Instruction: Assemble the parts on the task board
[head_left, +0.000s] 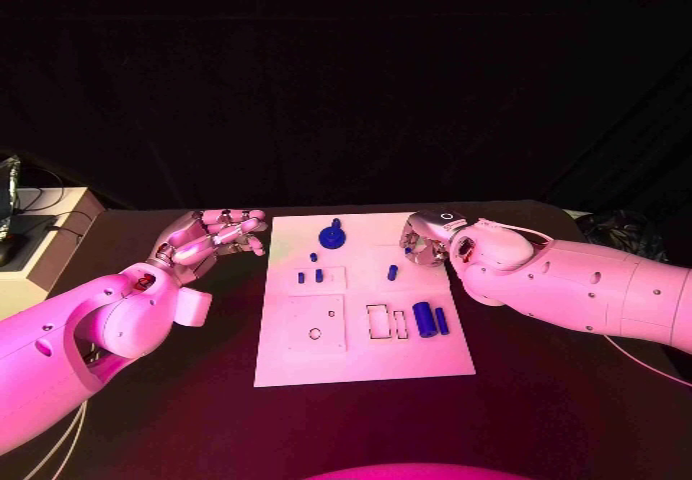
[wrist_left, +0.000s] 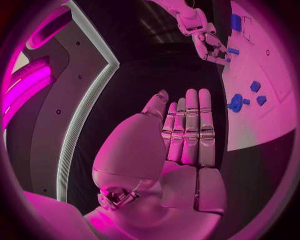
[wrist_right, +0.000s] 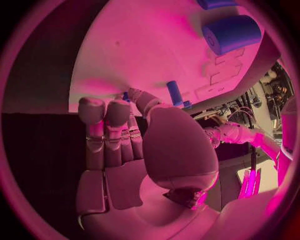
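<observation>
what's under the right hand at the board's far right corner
The right hand hovers over the far right corner of the task board. A small blue peg lies just nearer. Whatever sits directly beneath the hand is covered.

a robotics lab: black-draped backdrop (head_left: 346, 100), black table (head_left: 577, 420), cabled equipment (wrist_right: 275, 87).

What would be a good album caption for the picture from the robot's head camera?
Two robot hands, left hand and right hand, poised at either side of a white task board scattered with small blue parts.
</observation>
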